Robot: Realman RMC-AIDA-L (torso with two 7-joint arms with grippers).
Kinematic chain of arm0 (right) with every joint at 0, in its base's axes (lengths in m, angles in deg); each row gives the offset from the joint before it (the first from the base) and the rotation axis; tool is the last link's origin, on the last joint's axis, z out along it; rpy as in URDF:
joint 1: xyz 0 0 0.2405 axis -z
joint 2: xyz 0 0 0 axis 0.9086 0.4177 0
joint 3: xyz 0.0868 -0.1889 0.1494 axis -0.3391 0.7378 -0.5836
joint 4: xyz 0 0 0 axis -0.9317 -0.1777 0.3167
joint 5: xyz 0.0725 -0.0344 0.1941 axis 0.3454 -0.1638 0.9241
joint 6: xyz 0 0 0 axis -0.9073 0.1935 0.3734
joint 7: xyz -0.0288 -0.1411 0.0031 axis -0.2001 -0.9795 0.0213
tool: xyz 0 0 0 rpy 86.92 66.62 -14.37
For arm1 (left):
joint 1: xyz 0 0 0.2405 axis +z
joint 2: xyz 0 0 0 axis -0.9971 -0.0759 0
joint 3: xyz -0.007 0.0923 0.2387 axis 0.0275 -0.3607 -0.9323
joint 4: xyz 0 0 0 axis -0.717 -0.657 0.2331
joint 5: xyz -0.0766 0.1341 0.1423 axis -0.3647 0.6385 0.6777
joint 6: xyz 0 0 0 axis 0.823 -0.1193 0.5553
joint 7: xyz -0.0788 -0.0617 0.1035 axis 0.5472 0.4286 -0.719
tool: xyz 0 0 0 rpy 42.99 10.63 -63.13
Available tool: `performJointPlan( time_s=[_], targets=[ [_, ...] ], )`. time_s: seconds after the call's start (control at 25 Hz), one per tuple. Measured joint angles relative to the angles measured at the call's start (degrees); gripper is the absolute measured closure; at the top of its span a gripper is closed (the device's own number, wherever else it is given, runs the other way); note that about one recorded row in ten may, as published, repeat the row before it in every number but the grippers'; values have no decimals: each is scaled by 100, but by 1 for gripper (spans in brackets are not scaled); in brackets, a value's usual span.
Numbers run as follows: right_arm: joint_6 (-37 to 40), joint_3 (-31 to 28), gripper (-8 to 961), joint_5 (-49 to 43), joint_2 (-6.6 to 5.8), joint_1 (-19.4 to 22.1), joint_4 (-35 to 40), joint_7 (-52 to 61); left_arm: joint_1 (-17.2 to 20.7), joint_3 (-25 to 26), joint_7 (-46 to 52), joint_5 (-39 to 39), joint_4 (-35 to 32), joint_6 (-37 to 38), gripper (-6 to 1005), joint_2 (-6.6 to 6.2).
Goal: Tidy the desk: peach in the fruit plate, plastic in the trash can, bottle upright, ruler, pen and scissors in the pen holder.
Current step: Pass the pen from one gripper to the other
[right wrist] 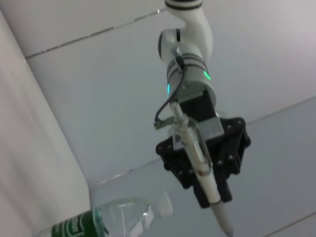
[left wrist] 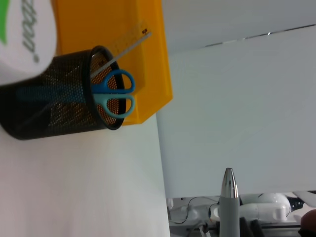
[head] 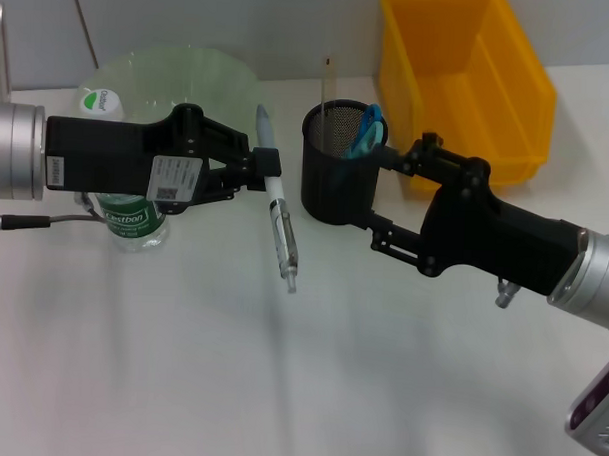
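Note:
My left gripper [head: 270,173] is shut on the grey and clear pen [head: 278,209] and holds it above the table, left of the black mesh pen holder [head: 331,179]. The blue-handled scissors [head: 368,130] and the ruler [head: 327,81] stand in the holder. My right gripper [head: 378,194] is open in the air near the holder's right side. The bottle [head: 135,222] stands upright behind my left arm, in front of the green fruit plate [head: 195,69]. The right wrist view shows the pen [right wrist: 197,158] in the left gripper [right wrist: 210,165]. No peach or plastic shows.
The yellow trash can [head: 470,74] stands at the back right, just behind the pen holder [left wrist: 59,106]. Bare white table runs along the front. A wall closes off the back.

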Motion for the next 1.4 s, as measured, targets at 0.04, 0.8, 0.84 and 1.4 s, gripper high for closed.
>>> performJointPlan(
  time_s=[0.04,0.8,0.84,1.4],
  targets=[
    [36,9,333,0,0,-44,-77,-110,-1,-35,4,0,0,7,860,-11],
    [319,343,335,-34,9,-196,-313,-573,-90,-117,-15,6,203,24,861,-10],
    [333,372,335,-34,9,-196,-317,-603,-89,-128,-18,7,208,34,861,-14],
    [559,700,336,-50,17,-158,-352,-1021,-91,-309,-9,5,338,36,861,-16]
  ],
)
